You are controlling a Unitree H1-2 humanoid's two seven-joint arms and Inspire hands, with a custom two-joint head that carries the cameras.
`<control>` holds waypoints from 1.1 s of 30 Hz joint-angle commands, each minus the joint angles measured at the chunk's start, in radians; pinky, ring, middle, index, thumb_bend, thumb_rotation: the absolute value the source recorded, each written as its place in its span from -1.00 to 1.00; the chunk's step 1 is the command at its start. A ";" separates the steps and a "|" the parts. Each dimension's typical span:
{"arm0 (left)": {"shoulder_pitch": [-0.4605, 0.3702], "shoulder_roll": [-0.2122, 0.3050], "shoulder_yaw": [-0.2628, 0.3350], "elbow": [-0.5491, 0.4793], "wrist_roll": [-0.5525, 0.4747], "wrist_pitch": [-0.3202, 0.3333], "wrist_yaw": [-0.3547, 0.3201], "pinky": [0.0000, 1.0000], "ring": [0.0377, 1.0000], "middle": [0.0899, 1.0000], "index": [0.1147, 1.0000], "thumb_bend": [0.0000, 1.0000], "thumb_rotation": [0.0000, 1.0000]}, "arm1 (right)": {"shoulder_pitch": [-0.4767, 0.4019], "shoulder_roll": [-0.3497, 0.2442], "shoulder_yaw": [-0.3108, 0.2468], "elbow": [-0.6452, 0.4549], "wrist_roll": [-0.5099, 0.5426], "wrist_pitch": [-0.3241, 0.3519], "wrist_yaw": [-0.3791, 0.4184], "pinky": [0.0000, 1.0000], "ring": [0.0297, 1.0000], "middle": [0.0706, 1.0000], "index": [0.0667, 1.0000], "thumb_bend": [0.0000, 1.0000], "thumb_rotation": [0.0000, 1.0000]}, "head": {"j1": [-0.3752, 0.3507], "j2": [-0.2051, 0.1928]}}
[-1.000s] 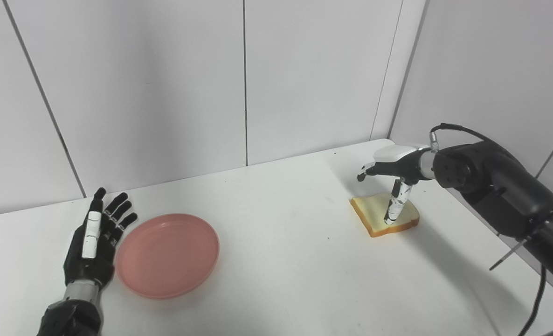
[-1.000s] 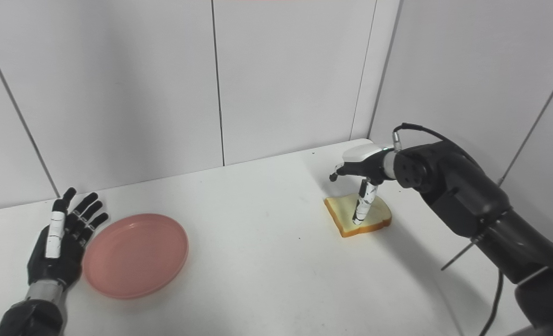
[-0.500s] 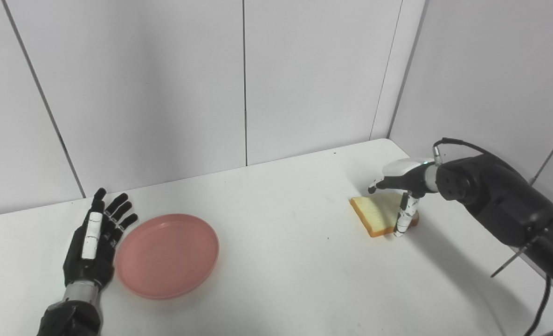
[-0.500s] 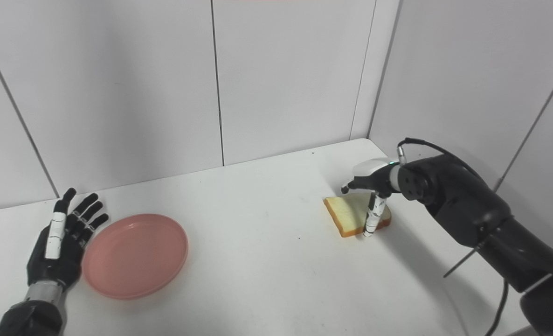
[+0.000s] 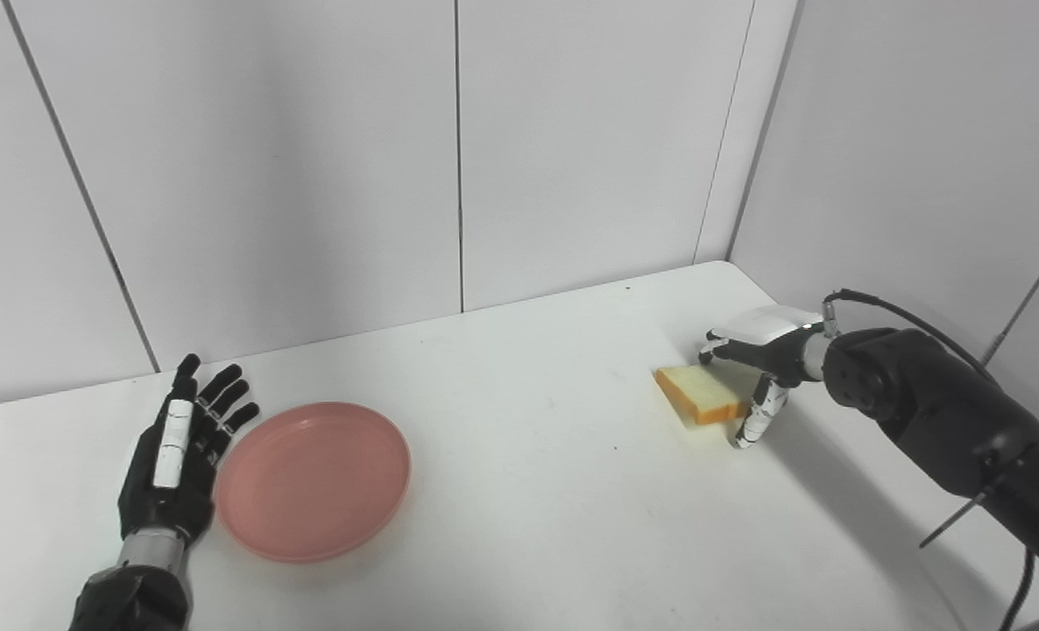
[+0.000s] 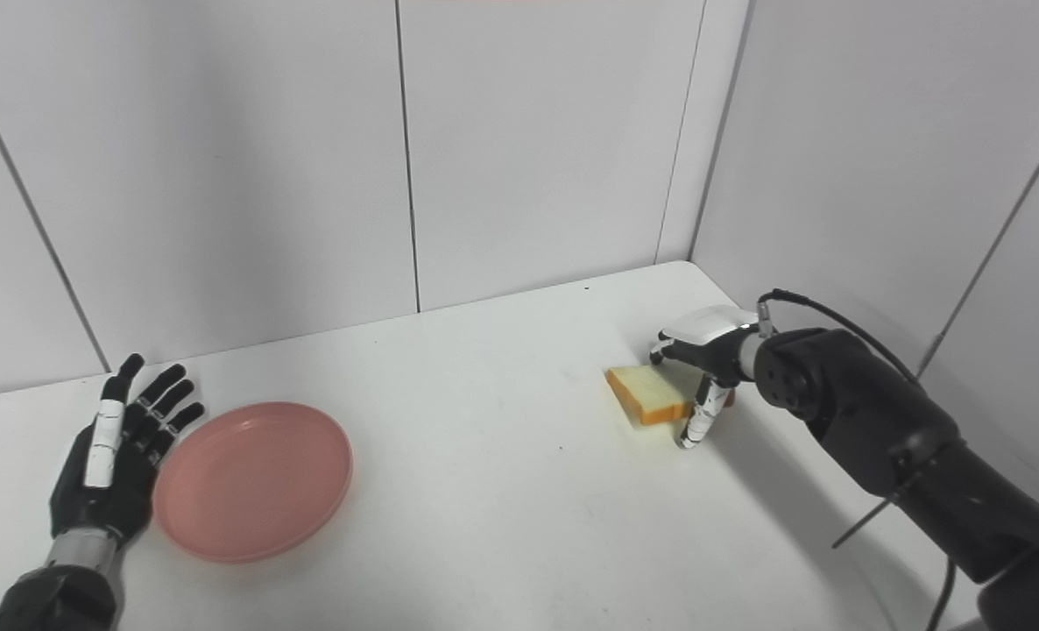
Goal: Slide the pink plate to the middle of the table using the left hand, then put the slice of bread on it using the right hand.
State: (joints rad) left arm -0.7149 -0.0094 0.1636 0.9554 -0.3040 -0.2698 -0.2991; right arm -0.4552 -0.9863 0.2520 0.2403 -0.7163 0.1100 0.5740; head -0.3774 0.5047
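Observation:
The pink plate [image 5: 314, 478] lies empty at the left of the white table [image 5: 554, 508]. My left hand [image 5: 173, 460] is held open just left of the plate, fingers spread, close to its rim without holding it. At the right, the slice of bread [image 5: 693, 392] is tipped up, and a faint shadow shows under its near edge. My right hand [image 5: 760, 350] is closed on the slice's right side. Its fingers lie over the far edge and its thumb [image 5: 754, 419] reaches down at the near corner.
White wall panels stand behind the table and along its right side, close to my right arm [image 5: 931, 412]. A black cable [image 5: 914, 320] loops over that wrist. The table's curved front edge shows at the bottom right.
My right hand has dropped from above the bread and closed on its right side, and the flat slice is now tipped up. The left hand and the plate have not moved.

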 commanded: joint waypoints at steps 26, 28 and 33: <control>0.059 0.000 -0.013 0.000 0.005 0.030 0.002 0.59 0.72 0.59 0.87 0.89 0.32 | -0.017 0.030 0.025 0.028 -0.008 -0.019 -0.027 1.00 0.95 0.94 0.72 1.00 -0.38 | 0.005 0.005; 0.061 -0.001 -0.012 -0.003 0.004 0.030 0.003 0.59 0.72 0.58 0.88 0.89 0.31 | -0.014 0.030 0.023 0.024 -0.003 -0.016 -0.021 0.98 0.91 0.90 0.72 1.00 -0.39 | 0.007 0.007; 0.060 0.002 -0.014 0.001 0.008 0.026 0.003 0.58 0.71 0.59 0.88 0.91 0.32 | -0.005 0.036 0.021 0.023 0.004 -0.017 -0.028 0.92 0.83 0.84 0.70 1.00 -0.43 | 0.007 0.007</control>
State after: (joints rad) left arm -0.6980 -0.0079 0.1522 0.9289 -0.3039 -0.2586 -0.2990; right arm -0.4671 -0.9565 0.2654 0.2675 -0.7189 0.1063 0.5386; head -0.3712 0.5108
